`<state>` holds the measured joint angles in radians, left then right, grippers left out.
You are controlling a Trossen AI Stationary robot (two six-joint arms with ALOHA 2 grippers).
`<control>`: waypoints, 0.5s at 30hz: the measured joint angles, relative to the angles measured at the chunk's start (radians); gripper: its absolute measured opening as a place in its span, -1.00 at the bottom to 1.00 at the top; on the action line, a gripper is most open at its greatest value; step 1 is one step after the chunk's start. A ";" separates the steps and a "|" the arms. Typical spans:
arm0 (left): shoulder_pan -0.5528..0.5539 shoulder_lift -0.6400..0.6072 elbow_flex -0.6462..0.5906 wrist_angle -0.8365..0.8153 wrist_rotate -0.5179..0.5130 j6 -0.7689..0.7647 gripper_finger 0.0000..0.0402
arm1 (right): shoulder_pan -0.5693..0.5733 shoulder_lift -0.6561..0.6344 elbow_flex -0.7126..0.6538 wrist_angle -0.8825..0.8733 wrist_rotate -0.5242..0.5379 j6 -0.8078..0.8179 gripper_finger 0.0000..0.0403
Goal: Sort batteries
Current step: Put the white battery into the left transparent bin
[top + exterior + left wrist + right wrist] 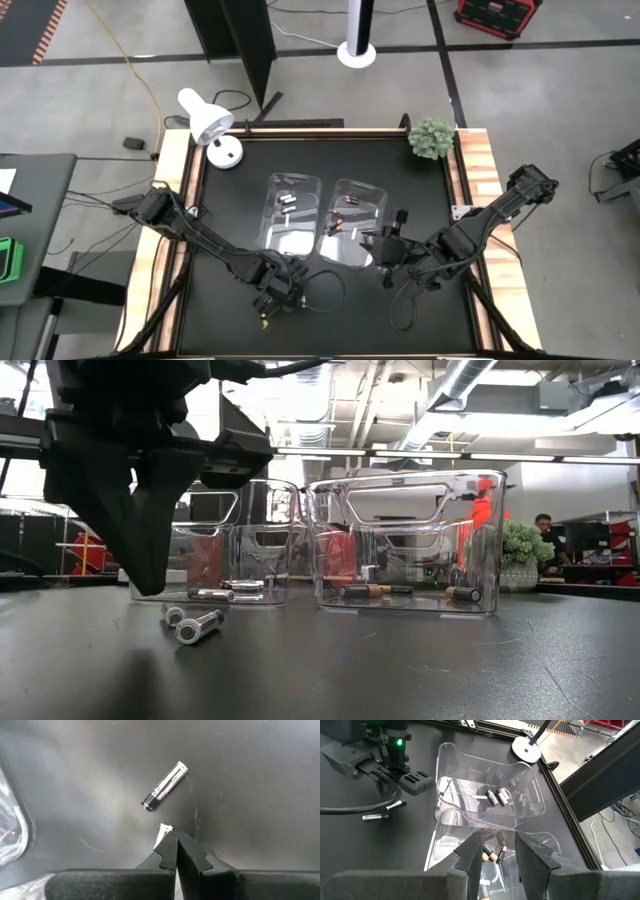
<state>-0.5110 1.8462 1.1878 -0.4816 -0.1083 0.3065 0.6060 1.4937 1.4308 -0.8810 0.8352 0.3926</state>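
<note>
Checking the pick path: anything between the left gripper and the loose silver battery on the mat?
Nothing visible. In the left wrist view the left gripper is shut, with another battery's white end showing at its tips. The loose silver battery lies apart, only bare black mat between. Right gripper hangs open over the bins, off that path.

Two silver batteries [198, 626] lie loose on the table in front of the bins, one [165, 786] flat and angled. More silver ones [498, 797] sit in one bin, dark copper-ended ones [362, 591] in the other.
</note>
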 joint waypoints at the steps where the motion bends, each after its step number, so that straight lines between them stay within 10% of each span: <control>1: 0.000 0.000 0.000 0.000 0.000 0.000 -0.99 | 0.000 0.000 0.000 0.000 0.000 0.000 -0.34; 15: -0.003 -0.008 0.048 -0.070 -0.009 -0.002 -1.00 | 0.000 0.000 0.000 0.000 0.000 0.000 -0.34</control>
<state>-0.5140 1.8385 1.2354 -0.5520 -0.1169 0.3047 0.6060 1.4937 1.4311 -0.8810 0.8352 0.3927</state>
